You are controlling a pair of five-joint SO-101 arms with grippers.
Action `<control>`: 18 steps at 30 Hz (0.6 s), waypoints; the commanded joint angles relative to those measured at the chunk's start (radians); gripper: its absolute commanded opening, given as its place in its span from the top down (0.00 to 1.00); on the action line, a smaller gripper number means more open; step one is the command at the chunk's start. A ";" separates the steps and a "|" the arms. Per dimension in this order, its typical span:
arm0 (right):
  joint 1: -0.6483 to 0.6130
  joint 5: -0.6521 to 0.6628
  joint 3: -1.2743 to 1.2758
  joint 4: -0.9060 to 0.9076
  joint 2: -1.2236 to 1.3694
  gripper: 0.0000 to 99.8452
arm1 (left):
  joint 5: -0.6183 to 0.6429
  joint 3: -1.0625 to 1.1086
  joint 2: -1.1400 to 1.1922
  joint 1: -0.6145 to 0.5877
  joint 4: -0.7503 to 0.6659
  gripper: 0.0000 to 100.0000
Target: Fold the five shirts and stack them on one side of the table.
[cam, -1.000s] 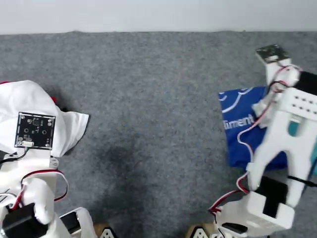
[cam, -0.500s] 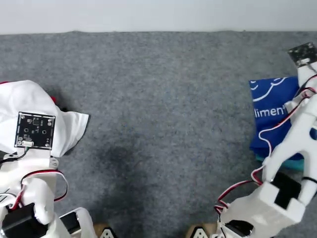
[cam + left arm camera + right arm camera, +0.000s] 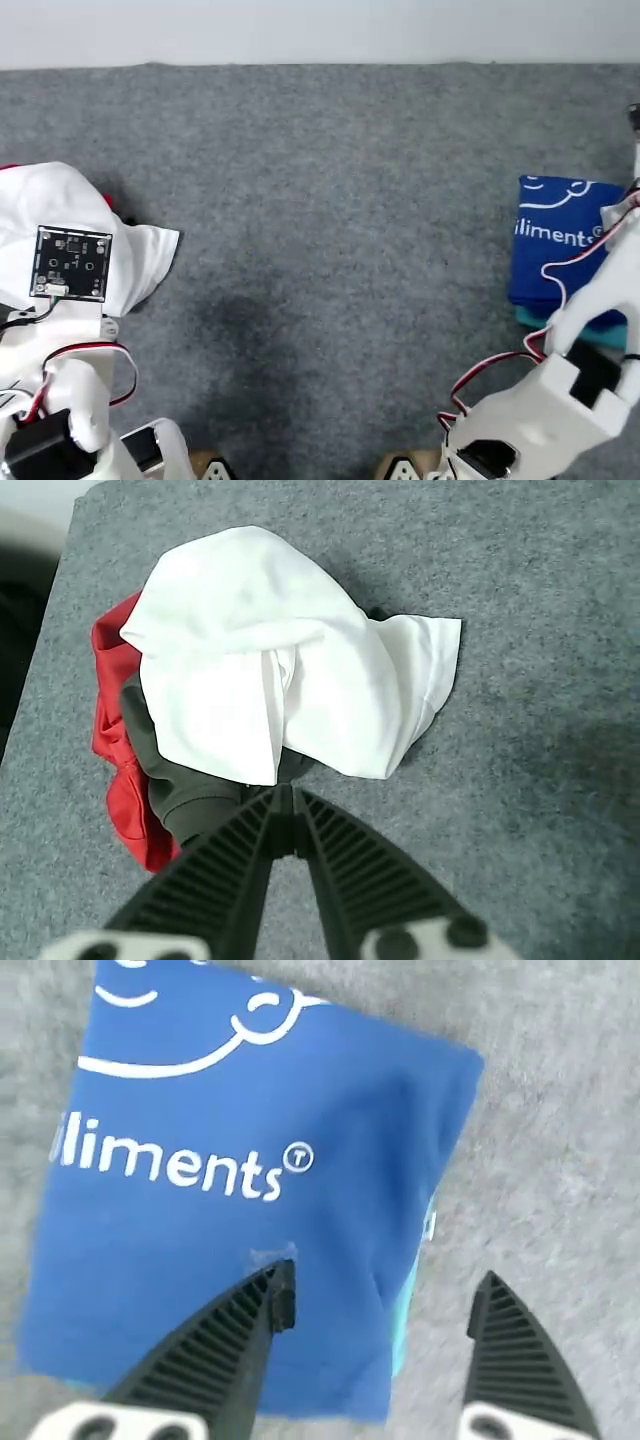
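A wide run of grey mat (image 3: 340, 220) lies between the pile (image 3: 50, 195) at the left edge and the blue stack (image 3: 560, 245) at the right edge, reaching back to the far edge; the left arm (image 3: 60, 400) stands over the pile's near side, the left gripper (image 3: 285, 805) closed with its tips by the dark shirt (image 3: 185, 790); the right arm (image 3: 560, 400) covers the stack's near end, the right gripper (image 3: 387, 1282) spread across the stack's edge; mat shows on the stack's far side too.
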 commanded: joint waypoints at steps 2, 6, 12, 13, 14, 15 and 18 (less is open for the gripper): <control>-0.031 -0.029 -0.068 0.128 -0.082 0.73 | -0.008 -0.002 -0.003 0.003 -0.029 0.98; -0.048 -0.023 -0.064 0.209 -0.077 0.88 | -0.008 -0.002 -0.003 0.003 -0.029 0.98; 0.005 -0.020 -0.064 0.185 0.030 0.96 | -0.008 -0.002 -0.003 0.003 -0.028 0.98; 0.024 -0.014 -0.064 0.160 0.061 0.98 | -0.008 -0.002 -0.005 0.003 -0.026 0.98; 0.044 0.003 -0.064 0.139 0.091 0.99 | -0.008 -0.002 -0.006 0.003 -0.026 0.98; 0.064 0.029 -0.064 0.114 0.122 0.99 | -0.008 -0.002 -0.009 0.003 -0.025 0.98; 0.130 0.097 -0.064 0.030 0.203 0.99 | -0.008 -0.002 -0.009 0.003 -0.023 0.98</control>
